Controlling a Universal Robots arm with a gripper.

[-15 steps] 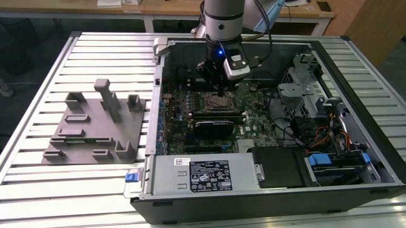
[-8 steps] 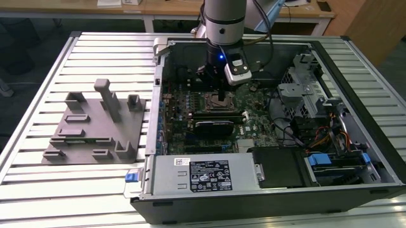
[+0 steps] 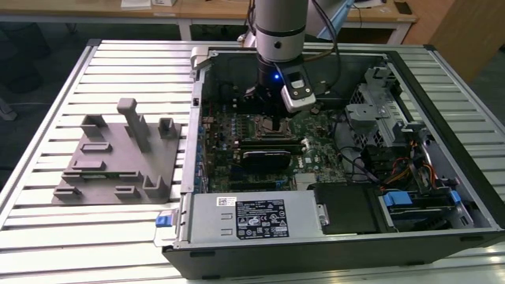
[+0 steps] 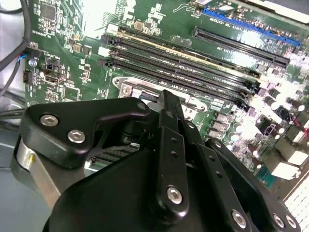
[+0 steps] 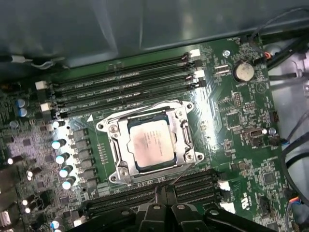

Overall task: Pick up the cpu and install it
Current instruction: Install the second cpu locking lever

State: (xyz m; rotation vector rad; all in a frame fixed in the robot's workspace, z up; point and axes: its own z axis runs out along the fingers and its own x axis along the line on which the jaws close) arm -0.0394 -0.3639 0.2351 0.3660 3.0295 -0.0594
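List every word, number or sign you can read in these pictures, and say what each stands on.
Label on the grey box, exterior view: print too small to read.
Cpu top, first wrist view: faint marks, unreadable.
Board, second wrist view: white lettering, too small to read.
Nothing can be quoted.

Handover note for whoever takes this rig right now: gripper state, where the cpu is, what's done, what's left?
Gripper: low inside the open computer case, over the motherboard; it is shut, and nothing shows in its grip.
The cpu: lying flat in the metal-framed socket in the first wrist view, silvery top up, between the rows of memory slots.
Done: cpu appears placed in the socket.
Left: check that it is fully seated; the frames do not settle that. The grey fixture sits outside the case on the exterior view's left.
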